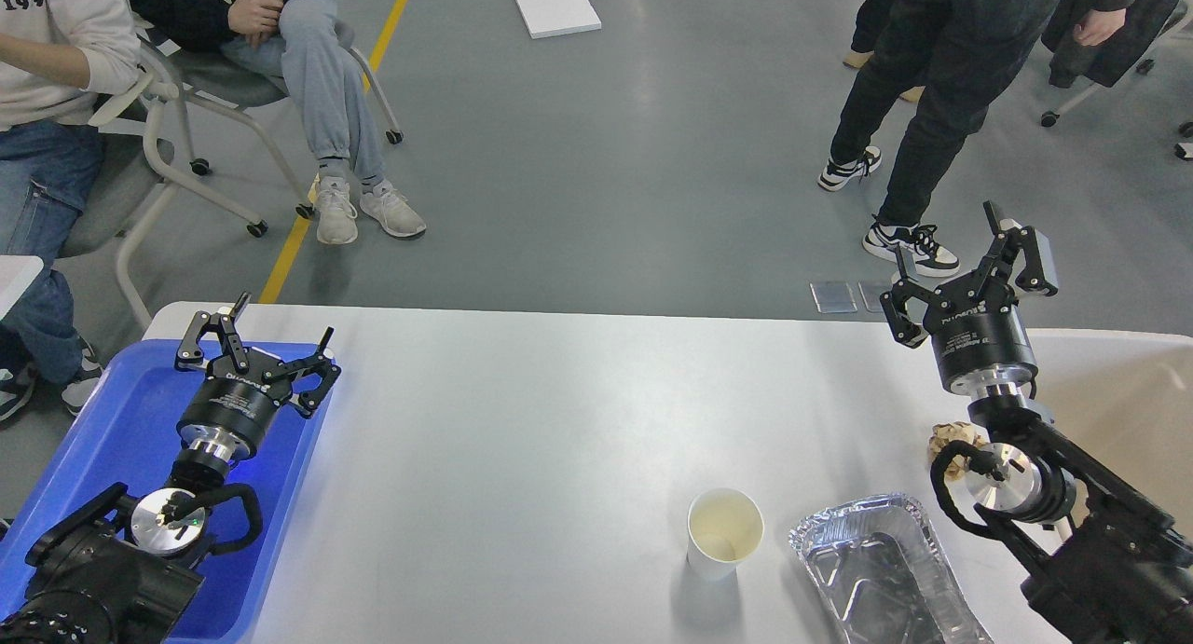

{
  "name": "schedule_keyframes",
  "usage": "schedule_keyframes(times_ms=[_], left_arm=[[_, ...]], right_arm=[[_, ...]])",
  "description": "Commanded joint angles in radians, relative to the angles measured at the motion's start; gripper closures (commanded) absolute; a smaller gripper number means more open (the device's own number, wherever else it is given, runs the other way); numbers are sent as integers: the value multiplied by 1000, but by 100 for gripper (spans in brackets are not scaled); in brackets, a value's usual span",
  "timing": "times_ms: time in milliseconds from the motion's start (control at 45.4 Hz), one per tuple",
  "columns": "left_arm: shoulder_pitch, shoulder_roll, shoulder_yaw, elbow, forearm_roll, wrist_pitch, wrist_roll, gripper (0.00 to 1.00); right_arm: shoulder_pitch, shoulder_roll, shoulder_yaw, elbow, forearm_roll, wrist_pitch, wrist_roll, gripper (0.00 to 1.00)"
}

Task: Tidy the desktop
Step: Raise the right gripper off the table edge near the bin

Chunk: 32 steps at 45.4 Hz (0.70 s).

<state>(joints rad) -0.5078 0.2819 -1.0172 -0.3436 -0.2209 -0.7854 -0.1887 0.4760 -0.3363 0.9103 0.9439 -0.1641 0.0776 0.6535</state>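
Two matte black arms enter at seven and five o'clock, built of chunky angular links. Each carries a polished silver disc joint with a small screw hub, looped by a thick black cable. Further out sits a bright silver collar, then a black cylindrical wrist drum printed with small white lettering — unreadable here. The left black two-finger gripper [264, 346] and right black two-finger gripper [969, 262] have skeletal, pin-jointed linkage fingers — the right's tips grey-padded.
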Motion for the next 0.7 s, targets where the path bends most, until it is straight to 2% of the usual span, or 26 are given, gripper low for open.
schedule_keyframes(times_ms=[0,683], left_arm=[[0,-1,0,0,0,0,0,0],[0,-1,0,-3,0,0,3,0]], right_arm=[[1,-3,1,-11,0,-1,0,0],[1,-55,-45,-13,-17,7,-2,0]])
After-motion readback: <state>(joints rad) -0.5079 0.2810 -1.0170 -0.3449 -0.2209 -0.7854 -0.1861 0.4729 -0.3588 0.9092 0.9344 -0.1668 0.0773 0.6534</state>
